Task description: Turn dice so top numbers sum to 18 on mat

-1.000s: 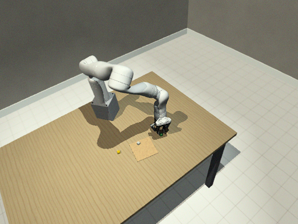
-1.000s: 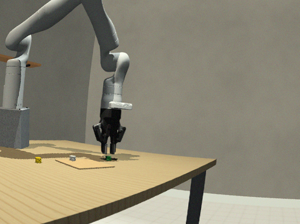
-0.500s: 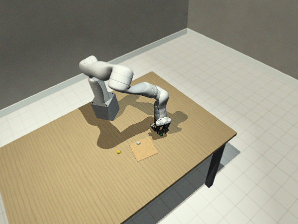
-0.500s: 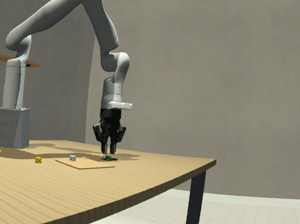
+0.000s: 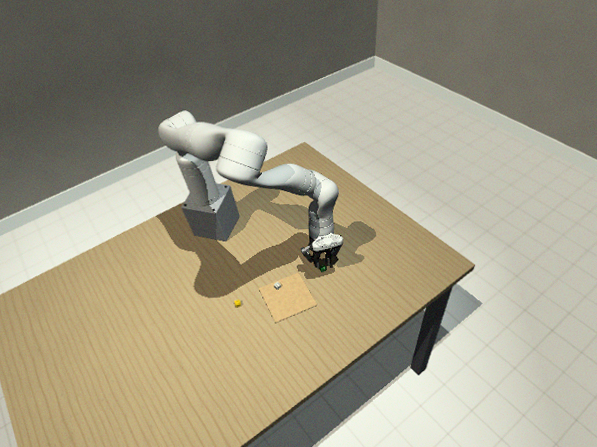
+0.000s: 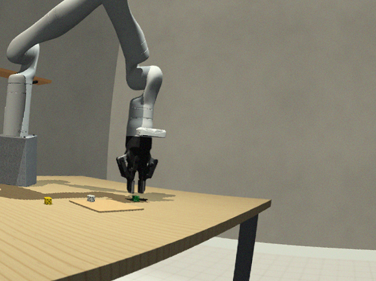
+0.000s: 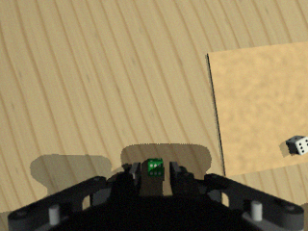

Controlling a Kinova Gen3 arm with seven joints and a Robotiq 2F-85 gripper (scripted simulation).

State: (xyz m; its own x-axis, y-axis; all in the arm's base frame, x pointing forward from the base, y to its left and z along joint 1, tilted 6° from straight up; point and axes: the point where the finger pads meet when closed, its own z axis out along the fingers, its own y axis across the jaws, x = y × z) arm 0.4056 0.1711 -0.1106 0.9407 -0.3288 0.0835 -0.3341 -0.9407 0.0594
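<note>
The wide rectangular wooden table (image 5: 114,354) lies under the gripper and stretches far out on every side of it. The white jointed robot arm (image 5: 286,177) rises from a grey block pedestal (image 5: 226,225) that stands well behind the gripper, arches over the table and drops straight down to the wrist.

The thin square tan cork-like mat (image 5: 287,296) lies flat on the table just to one side of the gripper; in the wrist view, its near edge runs past the right-hand finger with a strip of bare wood between.

The black two-finger gripper (image 6: 136,188) points straight down, close above the table. Its fingers are drawn partway together with a narrow gap left between them, and they pinch nothing.

The small green die (image 6: 135,197) lies flat on the bare wood directly below the fingertips, off the mat and near its corner. Seen from the side, the tips end just above the die's top; in the wrist view the die (image 7: 155,167) shows in the gap between them.

The small white die (image 6: 90,197) lies on the mat, near the mat's edge, farther from the gripper than the green die. The small yellow die (image 6: 48,200) lies on bare wood beyond the mat, farthest from the gripper.
</note>
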